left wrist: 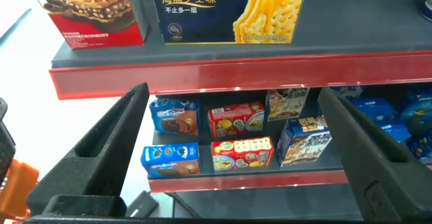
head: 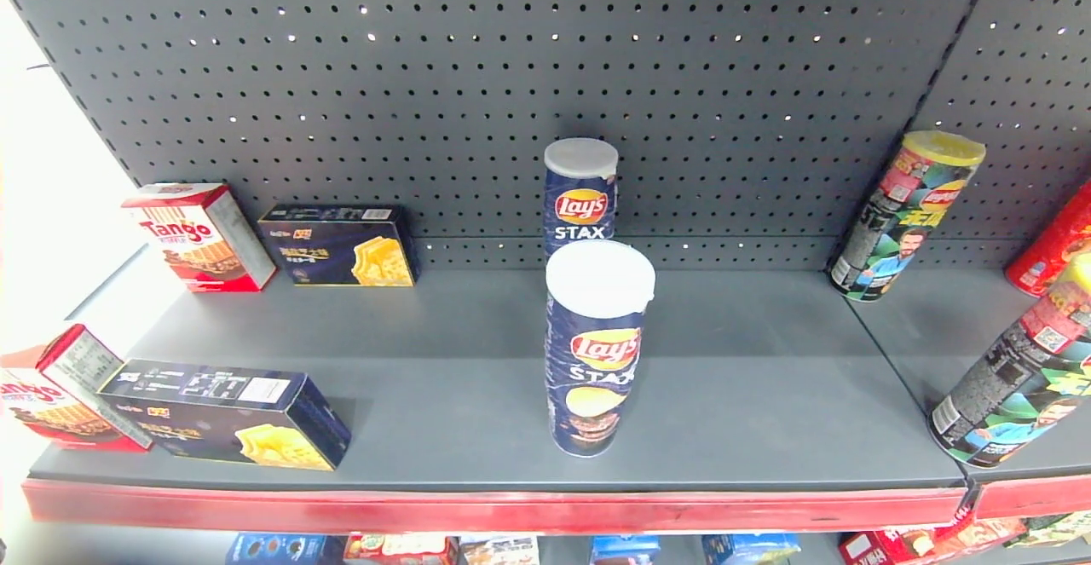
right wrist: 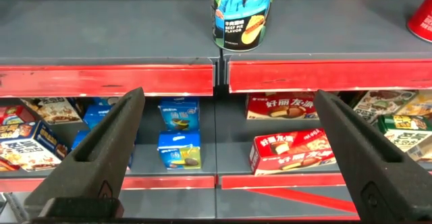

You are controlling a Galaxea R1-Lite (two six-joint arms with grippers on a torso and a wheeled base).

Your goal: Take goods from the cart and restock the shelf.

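the left gripper has its two dark fingers spread wide, with nothing between them. straight ahead of it, a lower shelf carries small blue cookie boxes and a red box. one level up, behind the red edge strip, a red waffle box and a dark blue cracker box sit side by side, facing the gripper.

the right gripper is likewise wide apart and empty. ahead of it, a blue box and red packs lie on the lower level. above them, at the front edge, a picture can stands roughly in line with the gap between the fingers, with a red can off to one side.

the head view gives the depth of the shelf. a dark blue chip can with a white lid stands upright near the front middle. a second chip can is straight behind it, against the pegboard. farther back on the left gripper's side are a back waffle box and a back cracker box. on the right gripper's side, a yellow-lidded can stands at the back.
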